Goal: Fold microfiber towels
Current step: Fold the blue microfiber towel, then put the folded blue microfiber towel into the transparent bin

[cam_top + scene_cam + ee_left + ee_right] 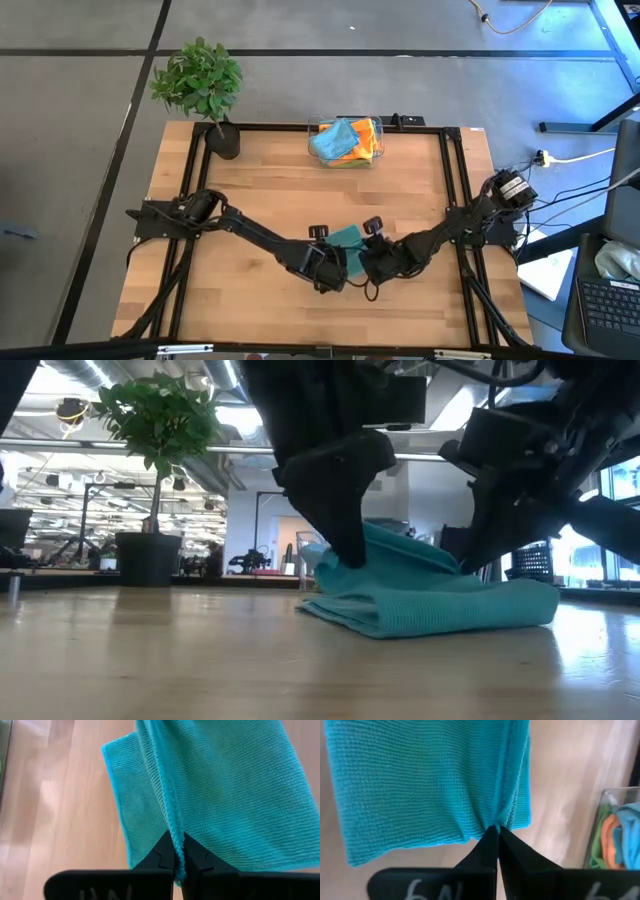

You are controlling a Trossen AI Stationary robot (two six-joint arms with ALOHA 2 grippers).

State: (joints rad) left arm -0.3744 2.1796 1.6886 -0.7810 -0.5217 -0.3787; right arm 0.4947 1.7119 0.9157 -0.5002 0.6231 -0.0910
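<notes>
Teal towel (347, 240) lying folded on the table (260, 200); left claw (178, 861) and right claw (496, 836) each pinch a raised hem.

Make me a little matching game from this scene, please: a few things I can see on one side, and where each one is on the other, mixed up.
Things:
1. teal towel
2. potted plant
3. clear bin
4. left gripper

Places or states:
A. at the table's far edge, holding blue, orange and green cloths
B. at the table's far left corner
C. shut on a towel edge
D. mid-table, between the two arms

Pairs: 1-D, 2-B, 3-A, 4-C
</notes>
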